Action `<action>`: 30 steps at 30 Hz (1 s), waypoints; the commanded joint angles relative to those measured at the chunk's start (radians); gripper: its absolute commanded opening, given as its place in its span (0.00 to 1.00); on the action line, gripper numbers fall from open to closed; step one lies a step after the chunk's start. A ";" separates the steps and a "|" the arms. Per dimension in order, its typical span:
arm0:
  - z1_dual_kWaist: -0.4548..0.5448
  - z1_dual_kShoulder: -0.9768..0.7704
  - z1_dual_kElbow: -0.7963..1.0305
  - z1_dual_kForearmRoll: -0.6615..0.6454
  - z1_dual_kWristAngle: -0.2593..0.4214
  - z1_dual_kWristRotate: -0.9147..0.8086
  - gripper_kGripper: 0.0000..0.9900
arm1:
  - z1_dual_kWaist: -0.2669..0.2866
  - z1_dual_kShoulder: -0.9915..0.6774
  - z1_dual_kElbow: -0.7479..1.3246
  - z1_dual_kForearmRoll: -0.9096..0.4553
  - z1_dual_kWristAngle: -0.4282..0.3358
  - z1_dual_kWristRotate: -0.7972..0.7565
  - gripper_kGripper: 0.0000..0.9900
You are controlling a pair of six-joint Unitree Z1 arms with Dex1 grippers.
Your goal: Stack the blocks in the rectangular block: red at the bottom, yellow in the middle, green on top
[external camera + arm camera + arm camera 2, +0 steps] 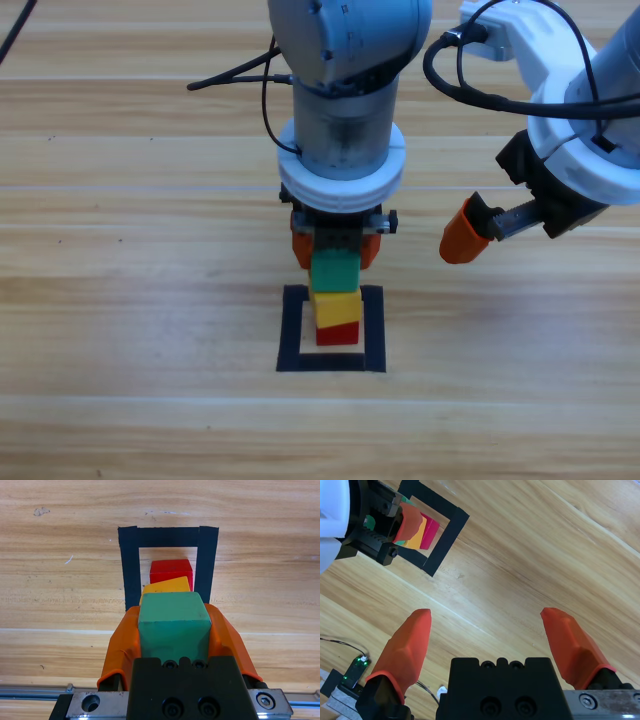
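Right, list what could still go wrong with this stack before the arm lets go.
1. The left gripper is shut on the green cube, which sits on the yellow cube; opening or lifting unevenly could drag it off.
2. The yellow cube looks turned relative to the red cube in the left wrist view, so the tower may topple.
3. The right gripper hangs open beside the black tape outline; a sweep toward the middle could hit the stack.

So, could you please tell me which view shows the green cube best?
The left wrist view: the green cube fills the centre between the left gripper's jaws. The high view shows one face; the right wrist view only slivers.
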 commanded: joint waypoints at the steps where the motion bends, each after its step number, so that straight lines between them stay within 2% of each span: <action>1: -0.018 0.043 0.033 0.001 -0.010 0.006 0.00 | -0.020 0.050 -0.009 0.010 0.007 -0.004 1.00; 18: -0.020 0.042 0.036 -0.002 -0.009 0.009 0.00 | -0.020 0.063 -0.007 0.010 -0.015 -0.003 1.00; 20: -0.018 0.043 0.033 -0.001 -0.009 0.009 0.04 | -0.020 0.069 -0.009 0.010 -0.016 -0.003 1.00; 21: -0.020 0.043 0.033 -0.002 -0.009 0.009 0.06 | -0.020 0.072 -0.009 0.010 -0.018 -0.003 1.00; 24: -0.020 0.043 0.023 -0.002 -0.009 0.010 0.22 | -0.020 0.081 -0.012 0.010 -0.018 -0.003 1.00; 29: -0.020 0.029 0.011 -0.001 -0.013 0.010 0.64 | -0.018 0.095 -0.018 0.012 -0.018 -0.004 1.00; 30: -0.020 0.028 0.013 -0.001 -0.013 0.010 0.69 | -0.020 0.096 -0.018 0.013 -0.021 -0.004 1.00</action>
